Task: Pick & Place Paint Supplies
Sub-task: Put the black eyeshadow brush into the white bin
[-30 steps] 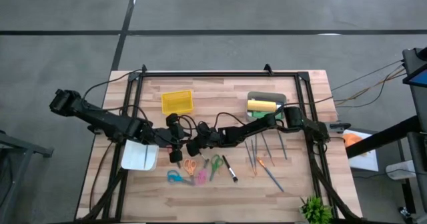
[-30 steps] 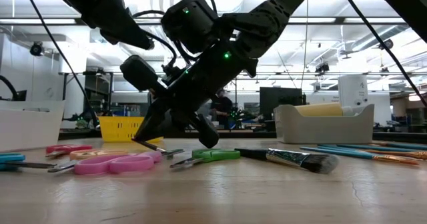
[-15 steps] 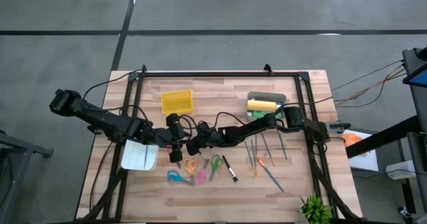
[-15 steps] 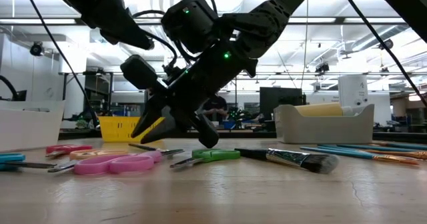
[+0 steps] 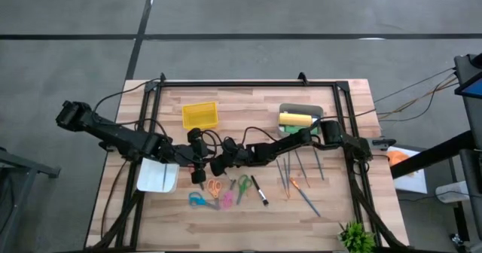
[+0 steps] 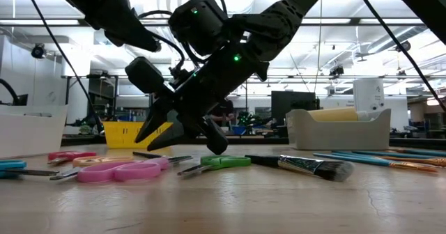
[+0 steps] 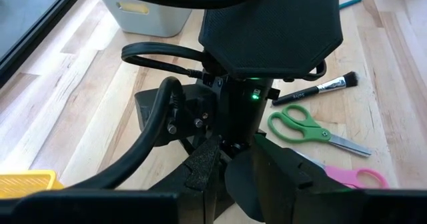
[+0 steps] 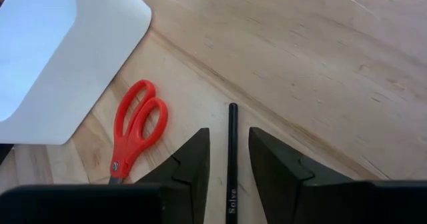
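Note:
A thin black pen [image 8: 231, 151] with white lettering lies flat on the wooden table, seen in the low view as a thin stick [image 6: 164, 155]. My right gripper [image 8: 229, 177] hovers low over it, open, one finger on either side of the shaft with a small gap each side. In the low view its fingertips [image 6: 166, 131] stand just above the pen. My left gripper [image 5: 197, 172] waits close by, to the left of the right one, beside the white tray [image 5: 158, 176]. A yellow paint bottle [image 5: 295, 119] lies in the grey bin [image 5: 301, 108].
Orange scissors [image 8: 137, 127] lie just left of the pen. Green [image 5: 243, 185], pink [image 5: 227, 200] and blue [image 5: 197, 200] scissors and a black bristle brush [image 6: 300, 166] lie nearer the front edge. Several thin brushes [image 5: 297, 178] lie at the right; a yellow basket [image 5: 200, 115] stands at the back.
My right gripper has opened in place and let go of the black pen. The pen, held slanting at the fingertips a second ago, now lies flat on the table below them.

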You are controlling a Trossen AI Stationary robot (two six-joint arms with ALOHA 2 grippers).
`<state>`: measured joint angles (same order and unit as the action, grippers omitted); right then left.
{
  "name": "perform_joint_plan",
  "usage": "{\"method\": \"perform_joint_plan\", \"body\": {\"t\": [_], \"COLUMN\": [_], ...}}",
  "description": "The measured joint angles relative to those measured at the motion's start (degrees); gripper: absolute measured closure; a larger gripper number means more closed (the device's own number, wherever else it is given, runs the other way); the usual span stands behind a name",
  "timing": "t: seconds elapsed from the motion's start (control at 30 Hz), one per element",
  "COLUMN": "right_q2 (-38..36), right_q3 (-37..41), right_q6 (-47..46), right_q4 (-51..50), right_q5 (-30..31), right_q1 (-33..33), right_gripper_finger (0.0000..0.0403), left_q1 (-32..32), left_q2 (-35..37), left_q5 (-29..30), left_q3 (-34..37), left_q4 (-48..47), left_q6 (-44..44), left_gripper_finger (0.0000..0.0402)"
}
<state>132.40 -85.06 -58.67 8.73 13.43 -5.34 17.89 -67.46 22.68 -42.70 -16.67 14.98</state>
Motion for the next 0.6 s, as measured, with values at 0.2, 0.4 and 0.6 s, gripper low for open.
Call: {"method": "perform_joint_plan", "body": {"t": [0.2, 0.4, 0.6], "right_q2": [0.0, -0.4, -2.8], "right_q3": [0.0, 0.1, 0.3], "right_q6": [0.1, 2.4, 6.3], "right_q4": [0.1, 0.2, -0.9], "right_q5": [0.0, -0.2, 3.4], "right_q1": [0.0, 0.0, -0.5], "right_gripper_finger": [0.03, 0.03, 0.0301], "left_q1": [0.0, 0.0, 0.0], "left_q2": [0.0, 0.0, 0.0], "left_q5": [0.0, 0.0, 0.2], "left_q3": [0.0, 0.0, 0.0], "left_q4": [0.0, 0.0, 0.1], "left_q6": [0.0, 0.0, 0.0], "left_gripper_finger": [0.031, 0.031, 0.031]}}
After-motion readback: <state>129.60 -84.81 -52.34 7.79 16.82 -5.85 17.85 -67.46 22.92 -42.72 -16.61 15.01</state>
